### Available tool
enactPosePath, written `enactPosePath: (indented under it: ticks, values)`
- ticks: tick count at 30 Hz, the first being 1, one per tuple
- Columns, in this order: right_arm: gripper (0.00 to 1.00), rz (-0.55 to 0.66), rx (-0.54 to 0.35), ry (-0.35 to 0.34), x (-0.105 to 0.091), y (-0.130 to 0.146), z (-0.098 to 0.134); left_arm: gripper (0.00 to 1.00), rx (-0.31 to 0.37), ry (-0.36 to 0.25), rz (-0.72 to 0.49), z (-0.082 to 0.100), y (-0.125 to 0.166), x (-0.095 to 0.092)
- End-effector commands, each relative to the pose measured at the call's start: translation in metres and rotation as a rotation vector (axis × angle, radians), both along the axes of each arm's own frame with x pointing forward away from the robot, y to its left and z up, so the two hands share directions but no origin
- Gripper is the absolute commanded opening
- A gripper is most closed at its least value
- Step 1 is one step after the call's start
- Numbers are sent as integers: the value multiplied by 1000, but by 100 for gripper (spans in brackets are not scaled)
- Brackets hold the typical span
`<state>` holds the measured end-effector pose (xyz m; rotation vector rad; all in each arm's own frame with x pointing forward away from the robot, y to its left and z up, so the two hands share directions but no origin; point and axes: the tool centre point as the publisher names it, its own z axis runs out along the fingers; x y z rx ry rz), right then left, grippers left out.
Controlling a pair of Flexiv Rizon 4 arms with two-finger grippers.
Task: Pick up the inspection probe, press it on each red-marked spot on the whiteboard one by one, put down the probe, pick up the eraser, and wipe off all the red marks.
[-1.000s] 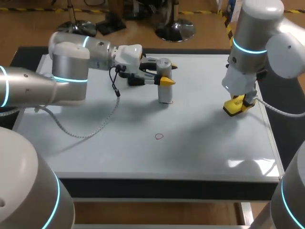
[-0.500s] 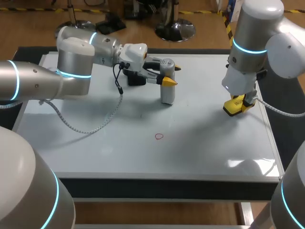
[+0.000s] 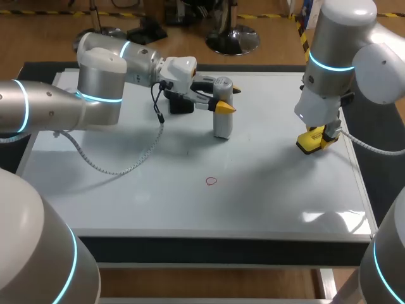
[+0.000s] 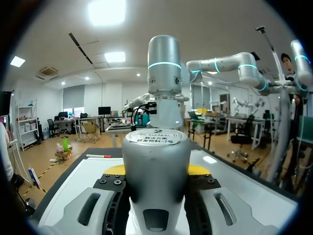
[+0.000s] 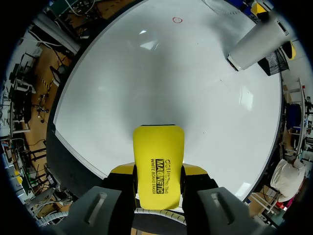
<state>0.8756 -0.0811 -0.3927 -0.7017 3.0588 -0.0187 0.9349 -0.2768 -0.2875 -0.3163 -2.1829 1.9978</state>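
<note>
One red mark (image 3: 211, 181) lies on the whiteboard (image 3: 126, 202) at 6 o'clock from the probe (image 3: 222, 123), well apart from it, with open board around it. The probe stands upright near the board's 12 o'clock side, pinched by our left gripper (image 3: 228, 99), whose arm (image 3: 95, 82) lies low and level from 9 o'clock, a cable (image 3: 126, 166) sagging under it. Our right gripper (image 5: 159, 170) points down near the 3 o'clock edge, clamping the yellow eraser (image 5: 159, 152).

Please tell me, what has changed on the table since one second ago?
The left end effector, shut on the inspection probe, carried it a little to the right and farther back over the whiteboard, then stopped. The right end effector with the yellow eraser and the red mark stayed in place.
</note>
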Motion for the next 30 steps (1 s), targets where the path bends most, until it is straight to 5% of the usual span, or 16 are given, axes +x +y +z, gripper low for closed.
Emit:
enactPosePath:
  ticks: [1, 30]
  values:
    - [0, 1, -3, 0, 0, 0, 0, 0, 0, 0, -1, -2, 0, 0]
    - [0, 1, -3, 0, 0, 0, 0, 0, -1, -7, -41, 6, -1, 6]
